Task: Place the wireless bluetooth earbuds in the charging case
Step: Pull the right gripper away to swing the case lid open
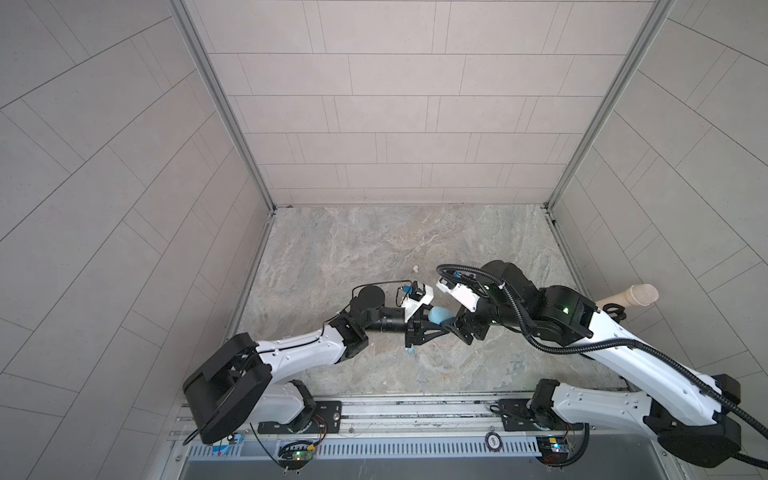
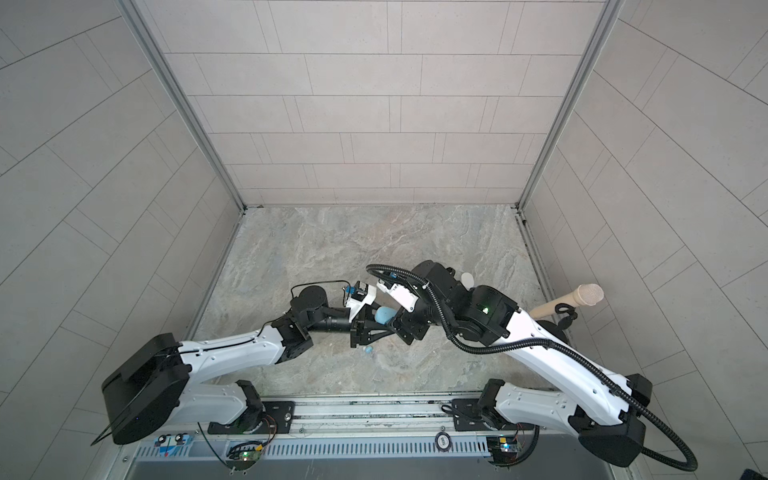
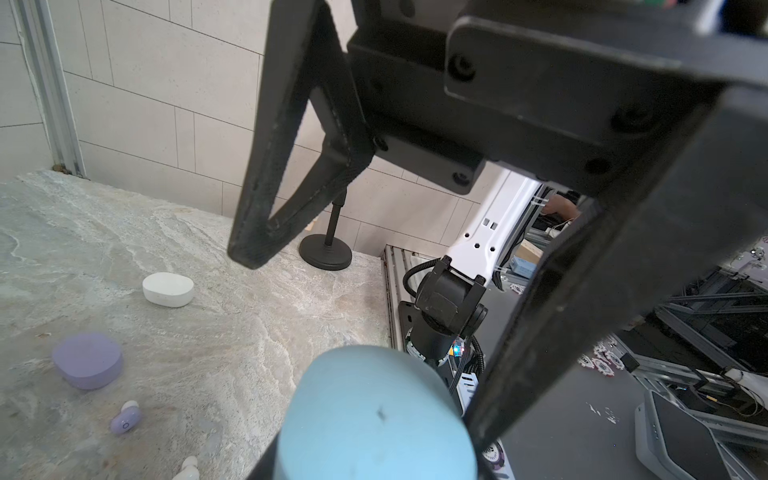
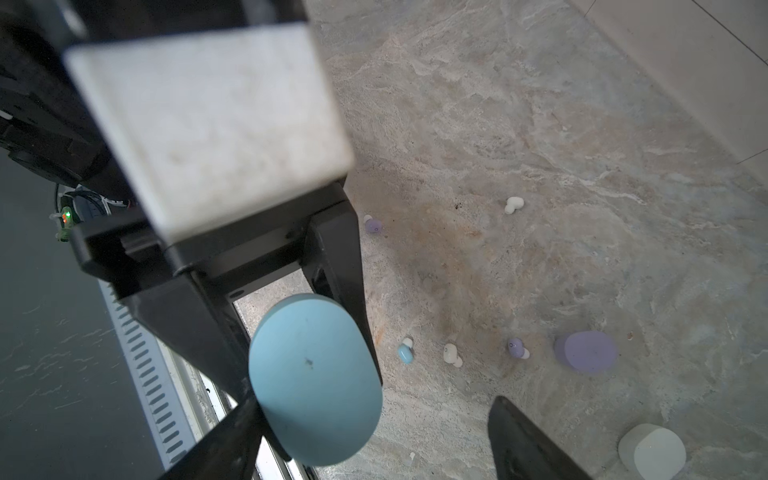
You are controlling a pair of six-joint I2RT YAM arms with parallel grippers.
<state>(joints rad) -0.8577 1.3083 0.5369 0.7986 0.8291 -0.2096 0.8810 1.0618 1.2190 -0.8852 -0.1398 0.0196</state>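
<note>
Left gripper (image 1: 444, 327) jaws are clamping the light blue charging case (image 4: 316, 378); right gripper (image 4: 374, 405) jaws are hanging wide beside it, likely needing slow, centred lid contact

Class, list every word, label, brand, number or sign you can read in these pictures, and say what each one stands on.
No text can be read anywhere.
The round sticker on the slotted cable duct: dark lettering, too small to read.
The light blue case, lilac case and white case: no lettering shows.
The lilac earbud: only a small ring mark, no text.
</note>
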